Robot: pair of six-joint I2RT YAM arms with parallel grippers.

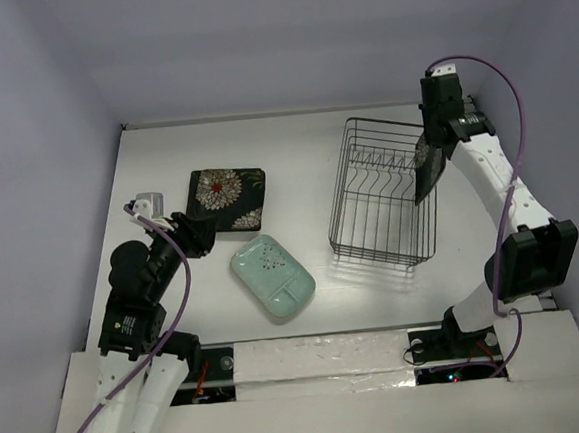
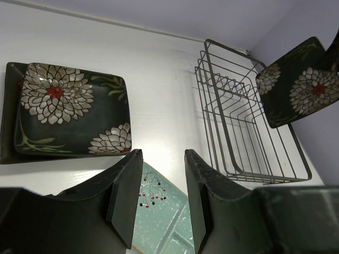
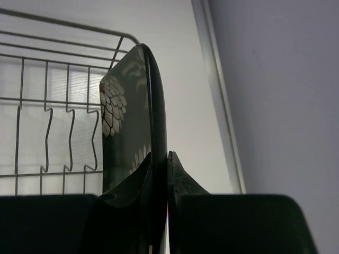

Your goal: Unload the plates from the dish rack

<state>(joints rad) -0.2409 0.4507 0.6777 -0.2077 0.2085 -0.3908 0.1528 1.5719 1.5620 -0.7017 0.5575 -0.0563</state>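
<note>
No readable text, label, brand, number or sign shows in any view. The plates carry only flower patterns, and the arms show no legible markings.

The white table carries the wire dish rack, a mint-green plate and a dark two-plate stack.

We've got the left arm folded low, elbow tucked back, the left tool aimed forward with its fingers spread apart. The right arm stretches far out, wrist bent downward, the right tool pinched tight on a flowered plate at its edge.
</note>
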